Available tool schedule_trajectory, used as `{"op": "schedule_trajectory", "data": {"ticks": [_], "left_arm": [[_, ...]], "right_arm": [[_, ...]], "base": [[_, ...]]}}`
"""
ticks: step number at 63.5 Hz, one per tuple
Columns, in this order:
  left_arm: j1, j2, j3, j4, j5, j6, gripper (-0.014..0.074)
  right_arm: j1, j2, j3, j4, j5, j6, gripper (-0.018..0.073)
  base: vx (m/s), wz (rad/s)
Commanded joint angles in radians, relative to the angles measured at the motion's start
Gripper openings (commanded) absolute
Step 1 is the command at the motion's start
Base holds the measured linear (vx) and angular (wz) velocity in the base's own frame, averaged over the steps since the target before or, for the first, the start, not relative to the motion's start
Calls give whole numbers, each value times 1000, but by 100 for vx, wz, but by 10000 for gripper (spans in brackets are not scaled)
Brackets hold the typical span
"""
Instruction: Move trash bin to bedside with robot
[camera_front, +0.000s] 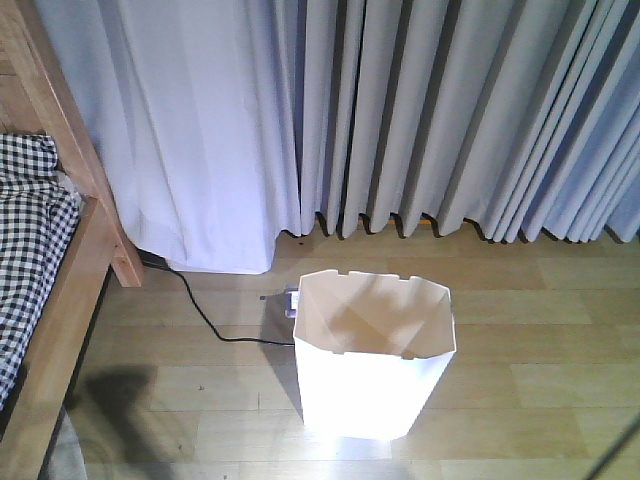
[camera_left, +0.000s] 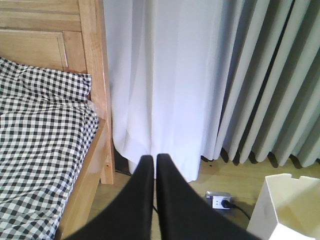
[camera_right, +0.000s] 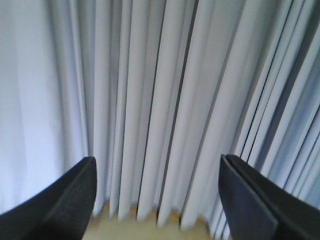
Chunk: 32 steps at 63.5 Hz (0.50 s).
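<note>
bin: white trash bin (camera_front: 372, 360) stands upright on the wooden floor (camera_front: 540, 330), open top, cream inside, nothing visible in it. Faceted rim, walls taper down.
bin vs bed: bin is well apart from the bed frame (camera_front: 75, 270), off to its right in the front view; bare floor between them.
bin vs curtain: bin sits in front of the pale pleated curtain (camera_front: 400, 110), not touching it.
bed: light wooden frame with a thick post (camera_left: 96, 75); black-and-white checked bedding (camera_left: 40, 140) lies on top, up against the post side.
socket: a power strip (camera_left: 219, 201) lies on the floor just behind the bin's left rear corner, with a plug in it; a black cable (camera_front: 200, 312) runs from it across the floor toward the bed post.
left gripper (camera_left: 155, 165): jaws pressed together, nothing between them. It hangs above the floor between bed and bin, aimed at the curtain. In the left wrist view a corner of the bin shows at lower right, apart from the gripper.
right gripper (camera_right: 157, 195): jaws spread wide, nothing between them. It faces the curtain folds with a strip of floor at the bottom; no bin in that view.
contact: neither gripper touches the bin.
</note>
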Motion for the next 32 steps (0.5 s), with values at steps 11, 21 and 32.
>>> {"op": "schedule_trajectory", "data": {"ticks": [11,21,32], "left_arm": [[-3,-14,3,-2,-66,-4,-6],[-3,-14,3,-2,-66,-4,-6],[-3,-14,3,-2,-66,-4,-6]], "right_arm": [[-1,-360,166,66,-2,38,494],[-1,-469,212,101,26,39,494],[-1,-460,212,102,25,39,426]], "base": [[0,0],[0,0],[0,0]]}}
